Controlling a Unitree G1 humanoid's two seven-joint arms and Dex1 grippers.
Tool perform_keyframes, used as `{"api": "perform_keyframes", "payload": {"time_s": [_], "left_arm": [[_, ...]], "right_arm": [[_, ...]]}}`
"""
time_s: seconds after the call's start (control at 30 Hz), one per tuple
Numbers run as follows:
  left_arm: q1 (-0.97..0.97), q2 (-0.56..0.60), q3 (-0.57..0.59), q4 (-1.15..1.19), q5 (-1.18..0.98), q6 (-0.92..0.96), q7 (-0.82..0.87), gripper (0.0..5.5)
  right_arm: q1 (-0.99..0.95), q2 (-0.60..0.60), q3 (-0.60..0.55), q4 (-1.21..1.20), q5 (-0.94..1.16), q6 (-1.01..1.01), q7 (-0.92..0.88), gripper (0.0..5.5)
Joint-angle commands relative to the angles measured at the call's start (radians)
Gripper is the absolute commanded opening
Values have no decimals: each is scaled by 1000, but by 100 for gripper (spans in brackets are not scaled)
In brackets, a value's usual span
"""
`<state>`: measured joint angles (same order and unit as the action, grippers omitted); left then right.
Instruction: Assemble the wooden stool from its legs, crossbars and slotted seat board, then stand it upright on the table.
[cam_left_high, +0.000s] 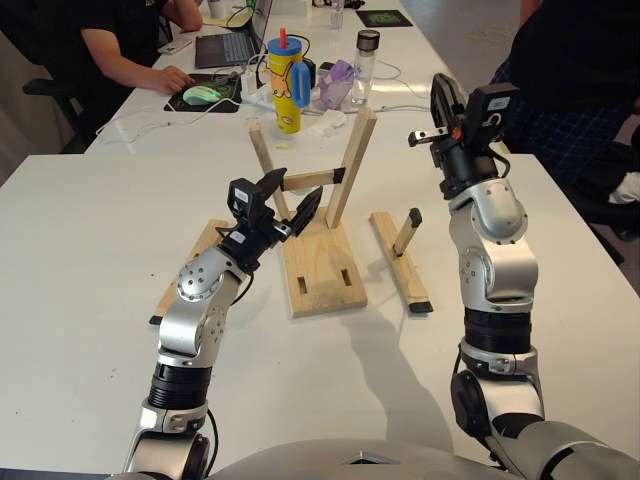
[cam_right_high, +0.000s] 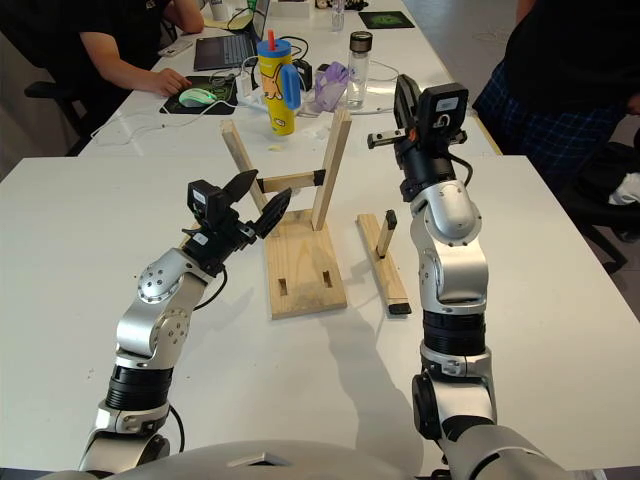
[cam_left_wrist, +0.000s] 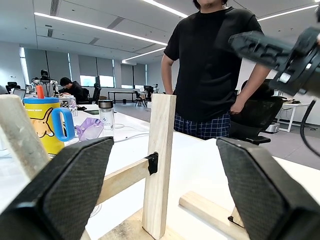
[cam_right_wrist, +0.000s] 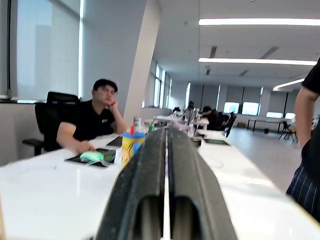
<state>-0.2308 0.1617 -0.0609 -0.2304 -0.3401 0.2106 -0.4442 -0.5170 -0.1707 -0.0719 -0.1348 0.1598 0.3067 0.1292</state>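
The slotted seat board (cam_left_high: 322, 272) lies flat on the white table. On its far end stand two legs (cam_left_high: 351, 166), tilted and joined by a crossbar (cam_left_high: 308, 180). A second leg piece (cam_left_high: 398, 260) with a short crossbar stub (cam_left_high: 407, 232) lies on the table to the right of the board. Another wooden piece (cam_left_high: 178, 282) lies partly under my left arm. My left gripper (cam_left_high: 288, 200) is open, level with the crossbar, just short of the standing legs (cam_left_wrist: 159, 165). My right gripper (cam_left_high: 441, 95) is raised to the right of the legs, shut on nothing (cam_right_wrist: 166, 134).
On the far table stand a yellow cup (cam_left_high: 287, 84) and a water bottle (cam_left_high: 365, 66), with a laptop (cam_left_high: 232, 44), a mouse and cables. A person sits at the far left; another stands at the far right. Bare table lies left and in front.
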Motion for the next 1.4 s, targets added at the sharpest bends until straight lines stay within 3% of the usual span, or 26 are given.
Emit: {"api": "perform_keyframes", "payload": {"time_s": [0.03, 0.13, 0.3, 0.43, 0.53, 0.73, 0.97, 1.07, 1.17, 1.4], "left_arm": [[-10, -4, 0, 12, 6, -6, 2, 382], [-6, -3, 4, 8, 6, -8, 5, 382], [-2, -8, -3, 12, 9, -15, 9, 382], [-6, -11, 0, 24, 23, -29, 17, 382], [-12, -3, 6, 48, 73, -53, 49, 382], [43, 30, 34, 0, 12, -25, 0, 460], [89, 54, 55, -50, -73, 59, -32, 540], [91, 62, 45, -58, -85, 82, -46, 540], [86, 60, 40, -49, -95, 92, -55, 540], [66, 57, 38, -34, -127, 117, -78, 431]], "right_arm": [[176, 22, 41, 225, -14, 276, -11, 4], [156, 36, 45, 208, 7, 270, 15, 4], [42, 30, 1, 92, 38, 59, 54, 4], [23, -17, 10, -67, 118, 102, 160, 4], [94, -80, 47, -228, 219, 224, 269, 40], [384, -249, 103, -464, 386, 473, 398, 126], [585, -307, 55, -396, 247, 552, 231, 222], [554, -326, 71, -322, 148, 525, 171, 269], [495, -316, 80, -226, 98, 489, 156, 272], [418, -271, 129, -101, 79, 471, 190, 274]]}}
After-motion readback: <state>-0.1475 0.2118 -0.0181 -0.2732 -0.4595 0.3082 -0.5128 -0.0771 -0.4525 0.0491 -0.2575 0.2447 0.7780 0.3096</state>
